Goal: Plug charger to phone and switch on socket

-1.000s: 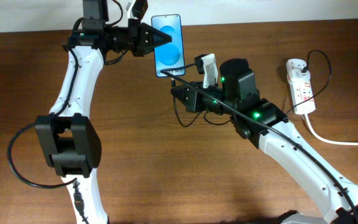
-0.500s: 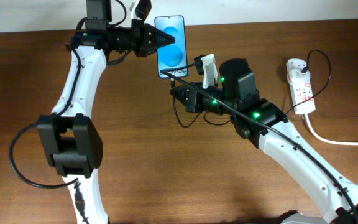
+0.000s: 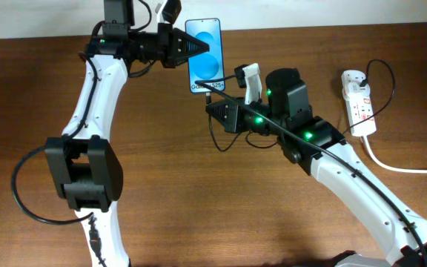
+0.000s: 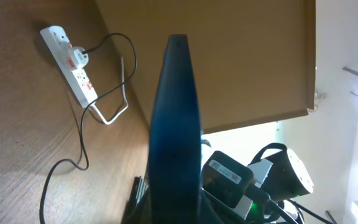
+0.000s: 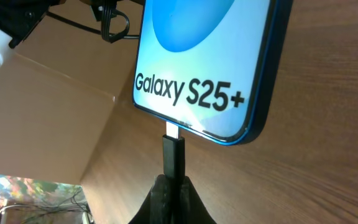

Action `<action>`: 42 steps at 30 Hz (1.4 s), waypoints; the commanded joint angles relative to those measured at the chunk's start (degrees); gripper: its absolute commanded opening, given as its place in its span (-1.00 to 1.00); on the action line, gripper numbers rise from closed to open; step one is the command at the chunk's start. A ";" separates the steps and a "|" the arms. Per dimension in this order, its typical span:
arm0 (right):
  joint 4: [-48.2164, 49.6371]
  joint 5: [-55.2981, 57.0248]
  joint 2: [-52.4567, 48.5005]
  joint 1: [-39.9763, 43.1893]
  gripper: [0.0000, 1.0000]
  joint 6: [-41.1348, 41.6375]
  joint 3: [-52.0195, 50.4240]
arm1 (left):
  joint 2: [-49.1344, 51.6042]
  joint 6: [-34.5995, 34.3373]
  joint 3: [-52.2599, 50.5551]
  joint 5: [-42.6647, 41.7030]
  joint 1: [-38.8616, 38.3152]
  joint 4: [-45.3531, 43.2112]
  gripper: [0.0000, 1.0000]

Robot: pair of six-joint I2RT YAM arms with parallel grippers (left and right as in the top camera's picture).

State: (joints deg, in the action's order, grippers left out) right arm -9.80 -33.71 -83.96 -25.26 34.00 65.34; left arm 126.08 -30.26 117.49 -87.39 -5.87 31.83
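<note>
The phone [image 3: 204, 55] has a bright blue screen reading "Galaxy S25+" [image 5: 197, 68]. My left gripper [image 3: 193, 47] is shut on it and holds it above the table; it shows edge-on in the left wrist view [image 4: 176, 130]. My right gripper [image 3: 212, 108] is shut on the black connector [image 5: 173, 152] of the charger cable [image 3: 221, 137]. The connector's metal tip [image 5: 173, 130] touches the phone's bottom edge at the port. The white socket strip [image 3: 359, 100] lies at the right with the black cable plugged into it, and it also shows in the left wrist view [image 4: 73, 65].
The thick white cord [image 3: 399, 167] runs from the strip off the right edge. Cardboard walls stand at the left and right of the wooden table [image 3: 199, 208]. The black cable loops near the strip [image 3: 380, 74].
The phone has shifted slightly right and down, closer to my right gripper. The connector tip now meets the phone's bottom edge.
</note>
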 commanded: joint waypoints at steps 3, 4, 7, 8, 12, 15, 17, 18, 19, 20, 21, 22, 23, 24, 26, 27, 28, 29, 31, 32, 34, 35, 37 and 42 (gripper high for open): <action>0.37 1.18 -0.44 0.92 -0.92 -0.52 -0.31 | -0.50 -0.09 0.63 -2.80 -0.37 -0.15 -1.00; 0.42 1.18 -0.44 0.92 -0.91 -0.52 -0.31 | -0.50 -0.09 0.63 -2.80 -0.37 -0.15 -1.00; 0.63 1.20 -0.44 0.92 -0.92 -0.52 -0.31 | -0.50 -0.09 0.63 -2.78 -0.44 -0.15 -1.00; 0.66 1.20 -0.44 0.92 -0.91 -0.52 -0.31 | -0.50 -0.09 0.63 -2.80 -0.48 -0.15 -1.00; 0.42 1.20 -0.44 0.92 -0.92 -0.52 -0.31 | -0.50 -0.07 0.63 -2.78 -0.50 -0.17 -1.00; 0.42 1.42 -0.44 0.92 -0.92 -0.52 -0.31 | -0.50 0.37 0.63 -2.80 -0.76 -0.20 -1.00; 0.44 1.42 -0.44 0.92 -0.91 -0.55 -0.31 | -0.50 0.37 0.63 -2.80 -1.07 -0.35 -1.00; 0.44 1.57 -0.44 0.92 -0.91 -0.52 -0.31 | -0.50 0.37 0.63 -2.80 -1.20 -0.37 -1.00; 0.42 2.08 -0.44 0.92 -0.91 -0.52 -0.31 | -0.50 0.37 0.63 -2.80 -1.53 -0.39 -1.00; 0.42 2.45 -0.44 0.92 -0.92 -0.52 -0.31 | -0.50 0.37 0.63 -2.80 -1.81 -0.61 -1.00; 0.44 2.56 -0.44 0.92 -0.92 -0.52 -0.31 | -0.50 0.35 0.63 -2.80 -2.05 -1.05 -1.00; 0.42 2.73 -0.44 0.92 -0.92 -0.55 -0.31 | -0.50 0.37 0.63 -2.80 -2.32 -1.55 -1.00; 0.44 2.78 -0.44 0.94 -0.92 -0.52 -0.31 | -0.50 0.37 0.63 -2.80 -2.56 -2.01 -1.00; 0.52 2.78 -0.44 0.94 -0.92 -0.55 -0.31 | -0.50 0.37 0.63 -2.80 -2.62 -2.60 -1.00; 0.68 2.78 -0.44 0.94 -0.92 -0.55 -0.31 | -0.50 0.37 0.63 -2.80 -2.60 -3.37 -1.00; 0.85 2.91 -0.44 0.94 -0.92 -0.55 -0.31 | -0.50 0.37 0.63 -2.80 -2.60 -4.07 -1.00; 1.09 2.91 -0.44 0.98 -0.92 -0.59 -0.31 | -0.50 0.37 0.63 -2.80 -2.60 -4.39 -1.00; 1.36 2.93 -0.44 0.98 -0.91 -1.11 -0.31 | -0.50 0.37 0.63 -2.80 -2.60 -4.42 -1.00; 1.92 2.97 -0.44 1.03 -0.92 -2.08 -0.31 | -0.50 0.37 0.63 -2.80 -2.60 -4.42 -1.00; 1.92 3.15 -0.44 1.09 -0.91 -2.08 -0.31 | -0.50 0.37 0.63 -2.80 -2.60 -4.42 -1.00; 1.88 3.10 -0.44 1.55 -0.91 -2.05 -0.31 | -0.50 0.37 0.63 -2.80 -2.60 -4.42 -1.00; 1.81 2.91 -0.44 1.81 -0.92 -2.05 -0.31 | -0.50 0.37 0.63 -2.80 -2.60 -4.42 -1.00; 1.38 2.64 -0.42 2.16 -0.92 -2.03 -0.31 | -0.50 0.37 0.63 -2.80 -2.47 -4.68 -1.00; -1.42 1.44 -0.42 2.14 -0.92 -2.10 -0.31 | -0.50 0.31 0.63 -2.78 -0.79 -8.26 -1.00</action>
State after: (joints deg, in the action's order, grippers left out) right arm -10.41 -31.35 -84.18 -23.33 32.69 64.64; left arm 126.08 -30.28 117.49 -88.14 -8.12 24.75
